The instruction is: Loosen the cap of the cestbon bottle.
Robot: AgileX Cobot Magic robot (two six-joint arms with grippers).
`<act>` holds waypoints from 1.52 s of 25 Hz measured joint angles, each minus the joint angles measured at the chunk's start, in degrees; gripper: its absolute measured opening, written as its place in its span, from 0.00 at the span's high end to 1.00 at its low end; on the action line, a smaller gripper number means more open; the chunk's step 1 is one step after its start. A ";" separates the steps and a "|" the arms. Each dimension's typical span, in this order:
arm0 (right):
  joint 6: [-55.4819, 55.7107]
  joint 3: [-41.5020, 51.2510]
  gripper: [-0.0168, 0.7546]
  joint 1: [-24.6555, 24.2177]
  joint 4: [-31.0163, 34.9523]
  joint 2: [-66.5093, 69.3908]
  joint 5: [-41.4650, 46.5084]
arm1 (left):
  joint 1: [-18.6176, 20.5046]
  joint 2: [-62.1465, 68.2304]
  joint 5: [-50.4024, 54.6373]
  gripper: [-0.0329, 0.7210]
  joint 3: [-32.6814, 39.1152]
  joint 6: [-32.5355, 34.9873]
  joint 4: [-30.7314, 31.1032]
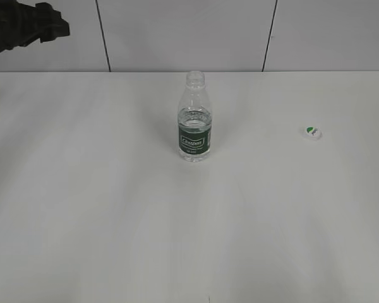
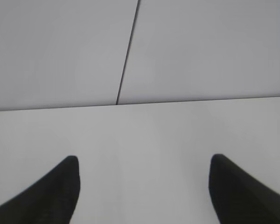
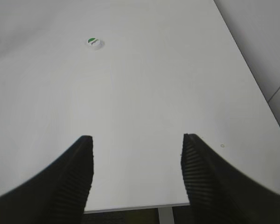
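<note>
The cestbon bottle (image 1: 194, 120) stands upright near the middle of the white table, clear with a dark green label, its neck open with no cap on it. The white cap (image 1: 312, 132) with a green mark lies flat on the table to the bottle's right; it also shows in the right wrist view (image 3: 94, 43), far ahead of the jaws. My left gripper (image 2: 143, 161) is open and empty, facing the back wall; part of the left arm (image 1: 25, 28) shows at the top left. My right gripper (image 3: 137, 140) is open and empty above the table's edge.
The white table (image 1: 114, 208) runs back to a grey panelled wall (image 1: 189, 31) with dark seams. The table's edge and a leg show low in the right wrist view (image 3: 165, 212).
</note>
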 joint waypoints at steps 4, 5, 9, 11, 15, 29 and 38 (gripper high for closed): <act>0.00 0.00 0.39 0.00 0.00 0.00 0.00 | -1.21 0.00 3.14 0.26 0.00 7.17 -5.24; 0.00 0.00 0.39 0.00 0.00 0.00 0.00 | -1.53 0.00 3.97 0.26 0.00 10.72 -8.09; -0.05 0.00 0.39 0.00 0.00 0.00 0.00 | -3.33 0.00 11.58 0.26 0.00 26.33 -23.43; -0.05 0.00 0.39 0.00 0.00 0.00 0.00 | -4.86 0.00 16.52 0.26 0.00 37.73 -34.80; -0.05 0.00 0.39 0.00 0.00 0.00 0.00 | -8.50 0.00 24.93 0.26 0.00 65.44 -60.40; -0.11 0.00 0.39 0.00 0.00 0.00 0.00 | -9.75 -11.31 66.74 0.26 0.00 94.28 -94.22; -0.11 0.00 0.39 0.00 0.00 0.00 0.00 | -8.99 -32.09 72.61 0.27 12.82 98.06 -94.72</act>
